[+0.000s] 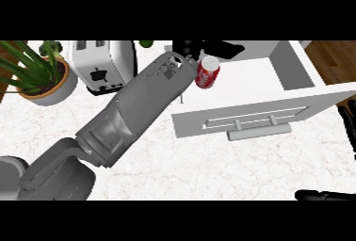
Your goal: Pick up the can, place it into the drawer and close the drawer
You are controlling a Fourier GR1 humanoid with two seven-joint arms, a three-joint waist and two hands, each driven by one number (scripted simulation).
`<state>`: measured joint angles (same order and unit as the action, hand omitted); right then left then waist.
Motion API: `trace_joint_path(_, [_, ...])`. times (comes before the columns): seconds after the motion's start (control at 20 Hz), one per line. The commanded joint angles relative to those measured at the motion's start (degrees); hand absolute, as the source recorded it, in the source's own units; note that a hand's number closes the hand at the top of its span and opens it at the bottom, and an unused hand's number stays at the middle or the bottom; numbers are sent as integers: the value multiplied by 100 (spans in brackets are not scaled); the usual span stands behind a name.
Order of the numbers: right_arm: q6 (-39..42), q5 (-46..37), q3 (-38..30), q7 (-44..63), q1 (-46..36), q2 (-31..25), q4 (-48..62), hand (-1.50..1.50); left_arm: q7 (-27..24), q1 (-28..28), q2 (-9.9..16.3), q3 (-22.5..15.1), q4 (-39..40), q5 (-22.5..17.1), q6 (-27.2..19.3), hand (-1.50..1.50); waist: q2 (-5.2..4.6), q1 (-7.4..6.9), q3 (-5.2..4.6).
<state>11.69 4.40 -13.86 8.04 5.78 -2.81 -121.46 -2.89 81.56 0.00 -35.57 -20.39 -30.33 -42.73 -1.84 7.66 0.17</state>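
The red can [207,74] with a white top stands upright in the left part of the open white drawer [306,70]. My left forearm runs diagonally up from the lower left, and its wrist lies against the can's left side. My left hand [221,47] shows just beyond the can's top, with its fingers stretched to the right and not wrapped round the can. The can's body is almost wholly visible. My right hand [346,123] rests open at the right edge, near the drawer's front corner.
The drawer's front panel with its handle [259,130] juts toward me across the marble counter [208,169]. A white toaster [103,63] and a potted plant [40,75] stand at the back left, beside my left arm.
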Motion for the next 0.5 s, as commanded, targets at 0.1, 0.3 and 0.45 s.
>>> trace_joint_path(0.1, [-10, -87, -111, -52, -11, -117, -85, -150, -218, -254, 0, -106, -213, -254, -289, -150, 14, 1, -4])
trace_joint_path(0.3, [98, -606, -157, -314, 48, -462, -427, -150, -302, -252, 0, 23, -149, -442, -217, -150, 3, -10, -9])
trace_joint_path(0.45, [84, -1055, -29, -356, -213, -678, -521, -150, -180, -90, 0, 42, -258, -612, -355, -150, 3, -47, -9])
